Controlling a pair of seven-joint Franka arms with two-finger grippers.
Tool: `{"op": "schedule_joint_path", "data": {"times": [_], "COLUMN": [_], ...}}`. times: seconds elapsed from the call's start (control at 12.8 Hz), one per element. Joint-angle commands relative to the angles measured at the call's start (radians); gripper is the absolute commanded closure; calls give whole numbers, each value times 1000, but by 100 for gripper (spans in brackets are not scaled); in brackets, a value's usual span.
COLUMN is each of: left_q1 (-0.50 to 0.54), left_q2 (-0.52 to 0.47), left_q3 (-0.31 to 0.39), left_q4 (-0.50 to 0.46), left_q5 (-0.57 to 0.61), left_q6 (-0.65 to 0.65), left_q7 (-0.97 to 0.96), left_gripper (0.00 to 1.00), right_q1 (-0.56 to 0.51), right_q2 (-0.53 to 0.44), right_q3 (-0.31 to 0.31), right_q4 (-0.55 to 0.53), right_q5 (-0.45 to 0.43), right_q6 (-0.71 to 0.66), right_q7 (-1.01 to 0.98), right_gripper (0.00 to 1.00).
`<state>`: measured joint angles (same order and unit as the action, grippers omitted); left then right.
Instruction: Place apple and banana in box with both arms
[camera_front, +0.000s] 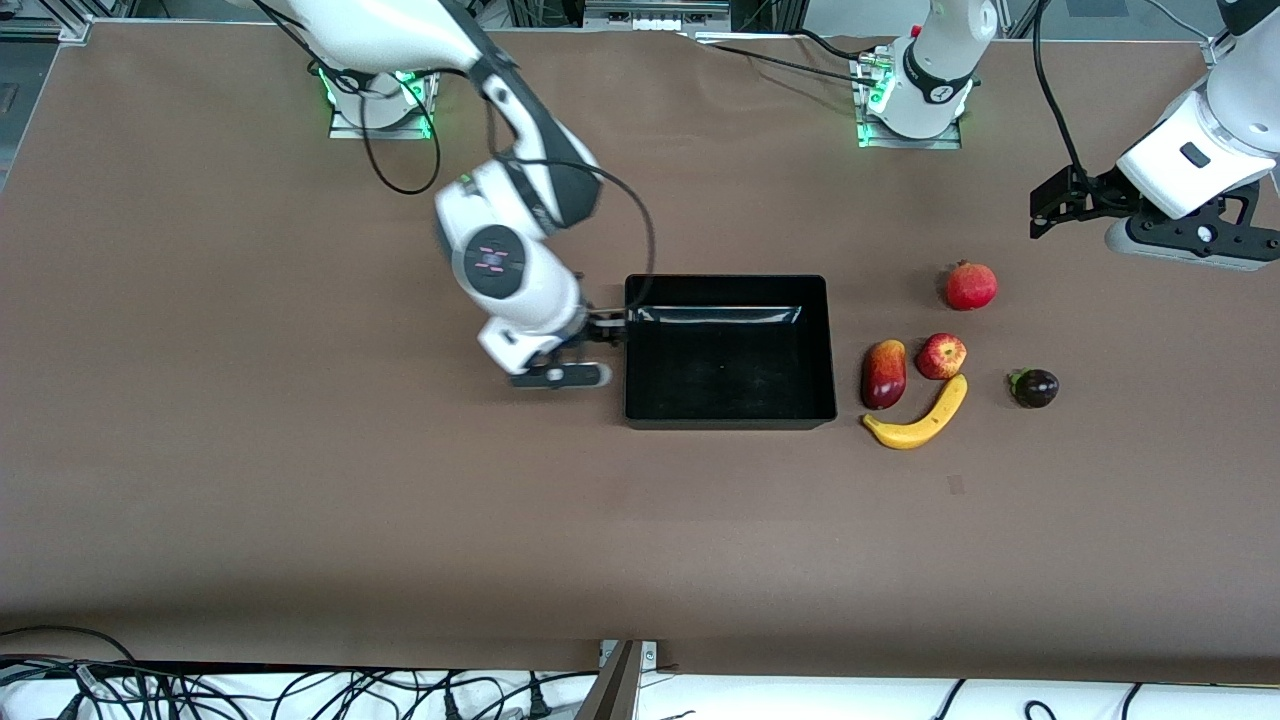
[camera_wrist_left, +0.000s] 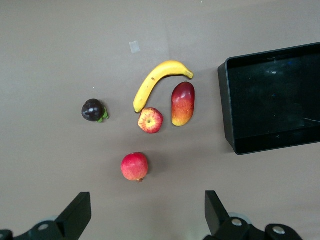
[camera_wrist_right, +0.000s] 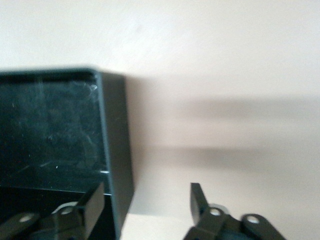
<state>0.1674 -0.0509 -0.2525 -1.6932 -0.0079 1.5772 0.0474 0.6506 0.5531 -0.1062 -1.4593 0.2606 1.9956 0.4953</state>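
**Both fruits out of the box; right claw above the box wall**

We note the brown counter (camera_front: 300, 520) first. On it, the black box (camera_front: 829, 340) sits about mid-counter, empty as far as we see. Its walls look stiff and glossy, likely slick, so we judge a pinch across a wall the sound way to steady it.

The right arm reaches down from its base to above the box wall at the right arm's end. The right claw (camera_wrist_right: 145, 202) is open a moderate way and is well above that wall, not yet closed on anything.

The left arm hangs high toward its own end of the counter. The left claw (camera_wrist_left: 147, 215) is spread wide and empty, over bare counter near the pomegranate (camera_front: 971, 285).

The banana (camera_front: 922, 415) lies beside the box toward the left arm's end, nearest the front camera of the cluster. We judge it light, firm and smooth; a grip across the middle of the curve should hold best, since the ends taper.

The mango-like fruit (camera_front: 884, 373) lies just beside the banana, apparently touching one tip.

The apple (camera_front: 941, 356) sits between banana and pomegranate, very close to the banana. Round and probably slippery; we would close the fingers across its widest part.

A small dark fruit (camera_front: 1034, 387) sits apart, nearer the left arm's end.
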Motion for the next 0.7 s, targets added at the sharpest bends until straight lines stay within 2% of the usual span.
{"op": "schedule_joint_path", "data": {"times": [0.0,0.16,0.23,0.39,0.47,0.55,0.62], "left_q1": [1,1,-2,-8,-3,4,6], "left_q2": [11,17,22,25,25,28,42], "left_q3": [1,1,-2,-8,-13,-11,-11], "left_q4": [41,50,50,50,50,50,47], "left_q5": [3,12,25,26,25,22,17], "left_q6": [-45,-55,-55,-55,-55,-57,-71], "left_q7": [-18,-15,-17,-18,-9,9,38], "left_gripper": [0,0,0,0,0,0,0], "right_q1": [-8,-8,-6,-28,-105,-243,-405], "right_q2": [-145,-186,-199,-226,-257,-313,-376], "right_q3": [-108,-217,-275,-306,-281,-153,-15], "right_q4": [-27,-27,-27,-27,-48,-77,-154], "right_q5": [-73,-159,-156,-172,-182,-202,-268], "right_q6": [-92,-103,-138,-199,-227,-280,-270], "right_q7": [-13,-40,-76,-182,-232,-295,-331], "right_gripper": [0,0,0,0,0,0,0]}}
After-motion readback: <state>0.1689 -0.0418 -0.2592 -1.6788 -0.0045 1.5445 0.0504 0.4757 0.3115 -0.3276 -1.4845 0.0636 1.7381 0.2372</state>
